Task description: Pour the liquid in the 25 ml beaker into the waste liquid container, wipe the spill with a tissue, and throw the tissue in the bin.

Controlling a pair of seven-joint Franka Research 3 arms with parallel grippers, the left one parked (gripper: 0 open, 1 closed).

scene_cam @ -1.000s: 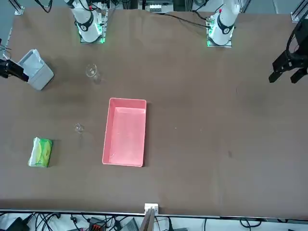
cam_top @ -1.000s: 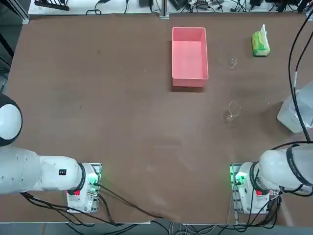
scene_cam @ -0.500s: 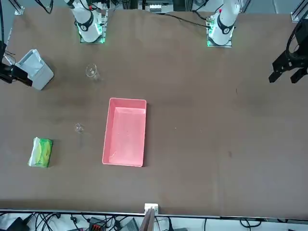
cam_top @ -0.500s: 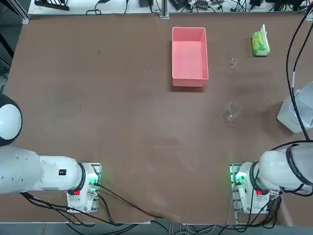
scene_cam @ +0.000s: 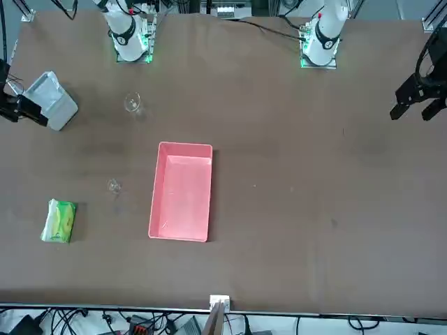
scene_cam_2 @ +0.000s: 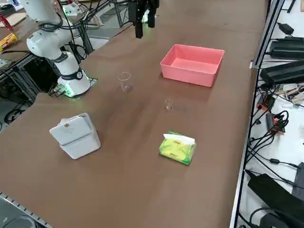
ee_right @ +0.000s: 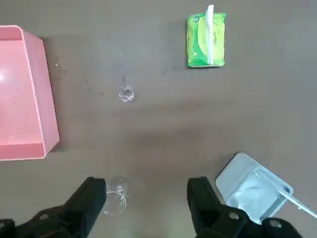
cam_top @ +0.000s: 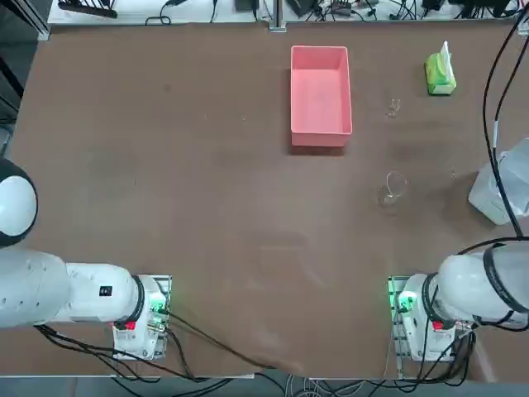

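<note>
"The 25 ml beaker (cam_top: 393, 106), which one is it? I count two glasses."

"By my judgement, the smaller one. It stands upright just to the right of the pink tray (cam_top: 293, 91), beside its middle. The larger beaker (cam_top: 393, 188) is also right of the tray but nearer the robot, past the tray's near end."

"Is there any liquid in the small one?"

"I cannot tell; the glass is too clear. So this fits a beaker waiting to be poured as well as one already emptied and set back. No loose tissue shows on the table (cam_top: 207, 165)."

"And the right gripper (ee_right: 147, 198)?"

"Its fingers are spread apart with nothing between them. It hangs high, off to the right of the tray, over the table, short of the bin (scene_cam_2: 76, 135). I suspect that height lets the wrist camera take in both glasses, the bin and the tissue pack (cam_top: 440, 74) at once."

"Why is everything crowded on that side?"

"Probably for reach: only the right arm works. The pack lies further right of the tray, at its far end, with one sheet standing up, easy to pinch."
</note>
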